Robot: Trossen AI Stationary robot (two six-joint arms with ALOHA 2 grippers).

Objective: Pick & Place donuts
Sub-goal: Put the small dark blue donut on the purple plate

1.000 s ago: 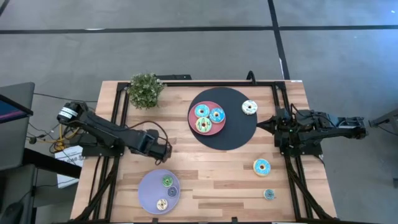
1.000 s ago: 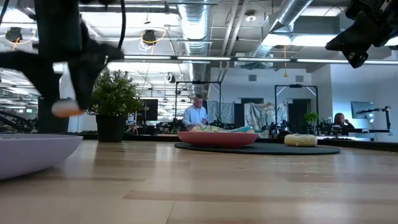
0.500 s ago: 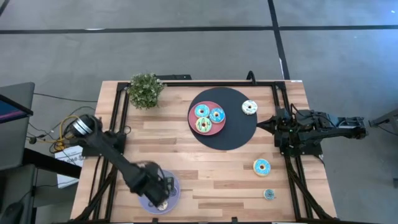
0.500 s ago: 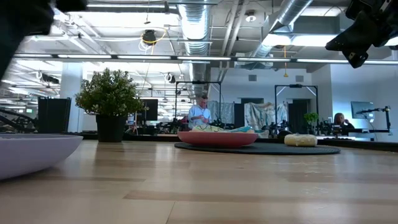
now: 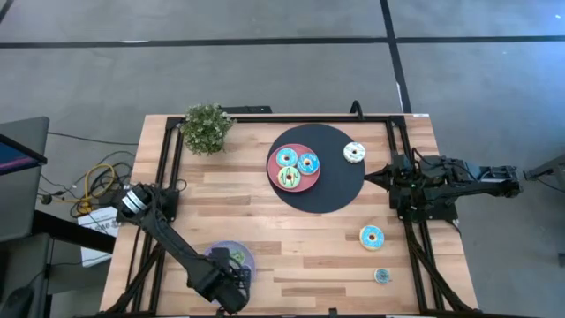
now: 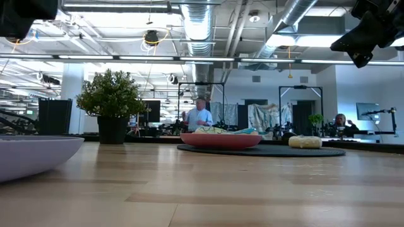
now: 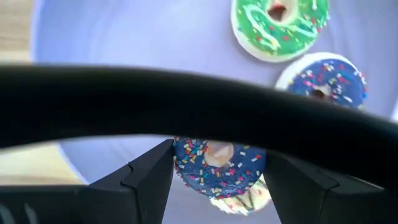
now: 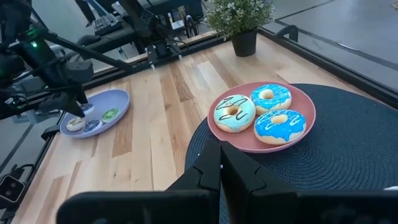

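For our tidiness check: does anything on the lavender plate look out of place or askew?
Above the flat lavender round plate, the small blue sprinkled donut is held in the left gripper over a cream-iced donut rather than lying flat. The right gripper waits at the wooden table's right.

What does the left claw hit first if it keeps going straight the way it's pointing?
Probably the lavender plate. The left claw points down at it, shut on a small blue sprinkled donut that is held over a cream one; depth is unclear.
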